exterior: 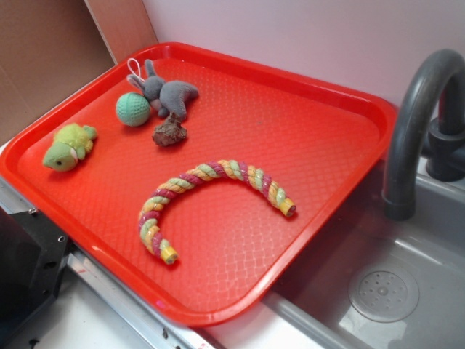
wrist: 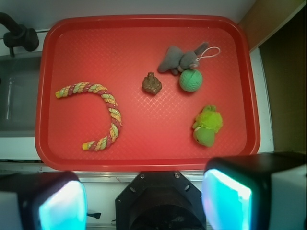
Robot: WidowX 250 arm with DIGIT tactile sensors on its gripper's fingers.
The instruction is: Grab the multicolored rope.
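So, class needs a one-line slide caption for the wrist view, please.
Open gripper above a red plastic tray holding the curved multicolored twisted rope and small toys.

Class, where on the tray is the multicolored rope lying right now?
In the exterior view the multicolored rope arcs across the red tray's near half, toward the sink side, apart from the brown lump and the other toys.

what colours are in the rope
Pastel yellow, green, pink and maroon twisted strands on the rope; clearest in the exterior view.
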